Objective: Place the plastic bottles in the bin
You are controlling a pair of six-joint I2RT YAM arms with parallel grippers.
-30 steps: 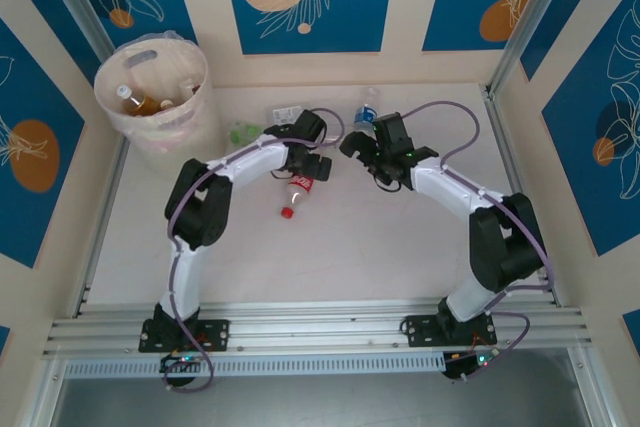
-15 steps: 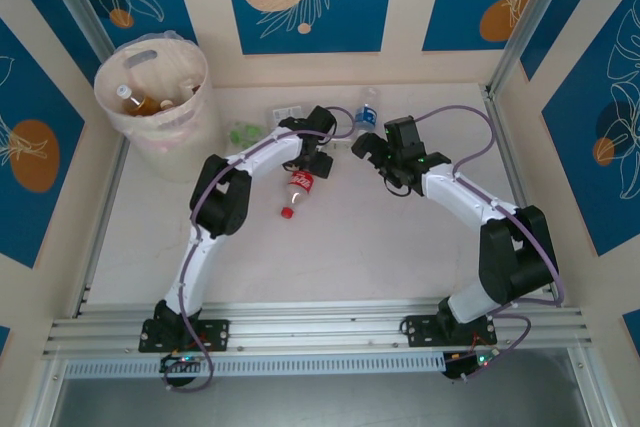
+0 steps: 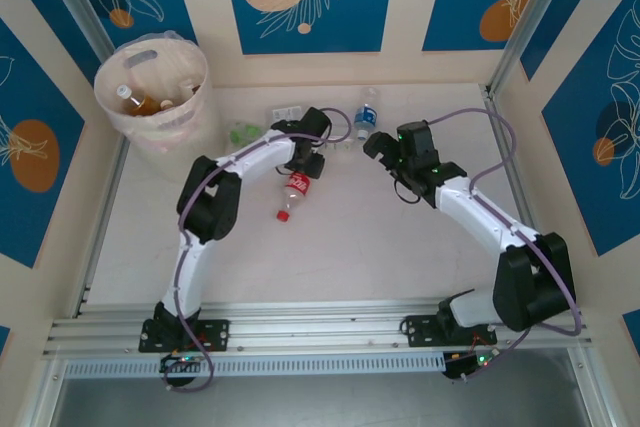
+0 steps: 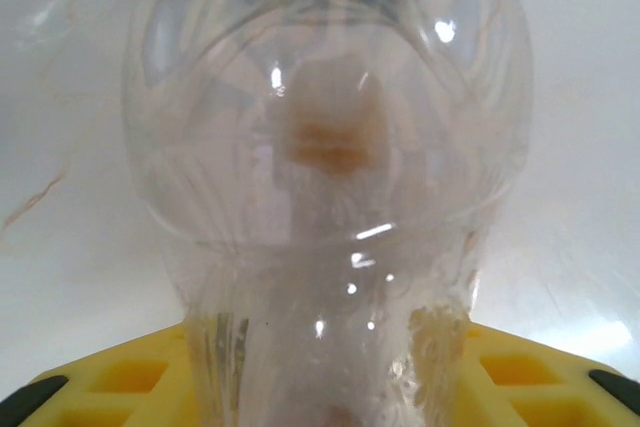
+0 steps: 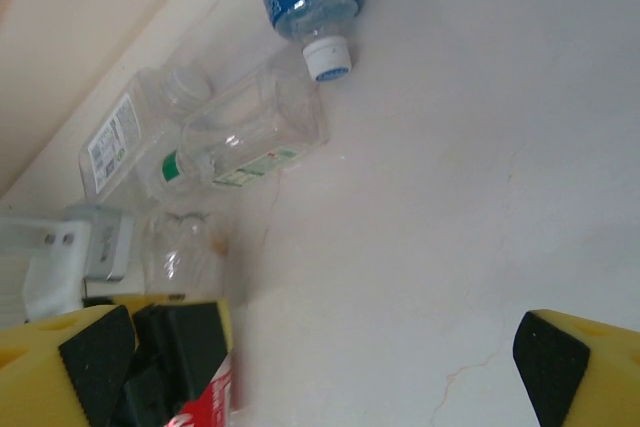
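White tabletop (image 3: 400, 237) fills the space between blue and cream walls. At its far left corner stands the bin (image 3: 108, 97), with some bottles (image 3: 140, 102) already lying inside it.

Near the bin, by the far edge, lies a green-looking bottle (image 3: 240, 132). Next to it are 2 more: a clear bottle with a white label (image 5: 115, 142) and a clear square bottle with a green cap (image 5: 250, 132), side by side.

Just in front of them, the left gripper (image 3: 308, 159) reaches down to the red-label bottle (image 3: 297, 187). That bottle lies flat on the tabletop, near the middle, with its red cap pointing to the near edge. In the left wrist view its clear base sits right between the yellow fingers (image 4: 120, 379), and they look clamped on it.

Further right, a blue-label bottle (image 3: 367, 117) lies by the far edge. The right gripper (image 3: 384, 145) hovers near it with its fingers spread wide and nothing between them.

The step in hand seems to be picking up the red-label bottle. Next, the left arm would need to lift it, carry it left over the bin's rim, and let go. The hold is close to the bottle's round end, so it might slip. Several bottles are not yet in the bin.
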